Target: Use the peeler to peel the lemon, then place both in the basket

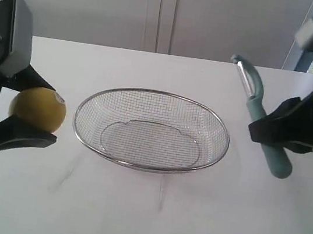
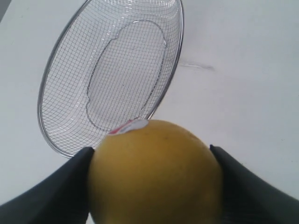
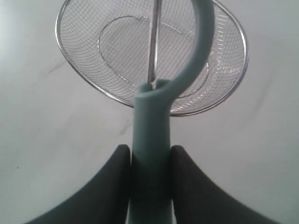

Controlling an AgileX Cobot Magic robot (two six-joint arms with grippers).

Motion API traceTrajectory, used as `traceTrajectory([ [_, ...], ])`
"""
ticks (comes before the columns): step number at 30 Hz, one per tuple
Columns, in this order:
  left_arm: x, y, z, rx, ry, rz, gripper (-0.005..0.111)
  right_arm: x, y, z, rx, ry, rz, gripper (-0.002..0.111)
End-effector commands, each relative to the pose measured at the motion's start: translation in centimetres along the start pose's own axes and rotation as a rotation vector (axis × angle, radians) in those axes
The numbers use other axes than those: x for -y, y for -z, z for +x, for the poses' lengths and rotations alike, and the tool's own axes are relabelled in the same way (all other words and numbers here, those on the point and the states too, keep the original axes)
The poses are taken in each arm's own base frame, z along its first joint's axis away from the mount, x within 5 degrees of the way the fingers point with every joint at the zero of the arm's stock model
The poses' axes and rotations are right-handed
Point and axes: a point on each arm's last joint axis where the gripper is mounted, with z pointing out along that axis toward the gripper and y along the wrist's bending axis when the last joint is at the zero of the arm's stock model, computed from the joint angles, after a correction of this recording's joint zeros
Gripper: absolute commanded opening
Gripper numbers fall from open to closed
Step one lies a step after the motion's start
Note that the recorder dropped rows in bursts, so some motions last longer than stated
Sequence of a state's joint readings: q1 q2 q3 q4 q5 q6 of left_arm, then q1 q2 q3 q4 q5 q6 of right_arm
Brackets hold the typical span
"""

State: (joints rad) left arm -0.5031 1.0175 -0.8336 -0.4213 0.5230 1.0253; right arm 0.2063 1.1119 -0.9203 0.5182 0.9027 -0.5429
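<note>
White tabletop (image 1: 147,221), pale wall behind. Left gripper (image 1: 50,116) clamped on round yellow lemon (image 1: 35,108). Right gripper (image 1: 266,133) pinching teal plastic-handled peeler (image 1: 256,111), long axis tilted, blade end toward lemon. Oval silver wire-mesh basket (image 1: 146,167) between them.

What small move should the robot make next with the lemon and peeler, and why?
Probably swing the peeler toward the lemon, above the basket: the left gripper clamps the lemon, the right gripper clamps the peeler's handle, they are far apart, and the skin looks whole.
</note>
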Motion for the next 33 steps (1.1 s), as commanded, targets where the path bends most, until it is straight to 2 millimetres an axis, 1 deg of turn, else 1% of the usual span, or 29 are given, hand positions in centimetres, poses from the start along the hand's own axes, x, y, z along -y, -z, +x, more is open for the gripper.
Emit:
traceTrajectory([
  [1,0.0,-0.7,0.4,0.008,0.050,-0.015,0.000,-0.8,-2.3,-0.7,-0.031,0.072,-0.041,0.000],
  [5,-0.2,-1.0,0.5,0.010,0.056,-0.033,0.000,-1.4,-3.9,-1.8,-0.076,0.132,-0.059,0.000],
  [9,-0.5,-1.2,0.4,0.026,0.137,-0.059,0.000,-1.8,-5.4,-3.2,-0.137,0.187,-0.041,0.000],
  [11,-0.6,-1.4,0.4,0.029,0.146,-0.062,0.000,-2.0,-6.1,-4.0,-0.170,0.201,-0.020,0.000],
  [13,-0.8,-1.7,0.5,0.025,0.156,-0.065,0.000,-2.2,-6.8,-4.8,-0.200,0.217,-0.003,0.000],
  [17,-1.3,-2.6,0.6,0.022,0.233,-0.087,0.000,-2.5,-7.9,-6.2,-0.208,0.226,0.013,0.000],
  [21,-1.8,-3.4,0.7,-0.007,0.217,-0.085,0.000,-2.8,-8.3,-6.1,-0.249,0.214,0.022,0.000],
  [24,-2.8,-4.0,0.2,0.001,0.259,-0.099,0.000,-2.8,-8.3,-5.7,-0.286,0.200,0.021,0.000],
  [26,-3.2,-4.7,-0.2,-0.015,0.262,-0.070,0.000,-2.7,-8.3,-5.7,-0.286,0.201,0.023,0.000],
  [28,-3.0,-5.2,-0.2,-0.058,0.243,0.004,0.000,-2.7,-8.3,-5.9,-0.270,0.205,0.030,0.000],
  [29,-2.6,-5.4,-0.2,-0.079,0.205,0.034,0.000,-2.7,-8.3,-5.9,-0.265,0.208,0.031,0.000],
  [33,-1.5,-5.8,-0.3,-0.131,0.070,0.083,0.000,-2.8,-8.3,-5.9,-0.267,0.199,0.021,0.000],
])
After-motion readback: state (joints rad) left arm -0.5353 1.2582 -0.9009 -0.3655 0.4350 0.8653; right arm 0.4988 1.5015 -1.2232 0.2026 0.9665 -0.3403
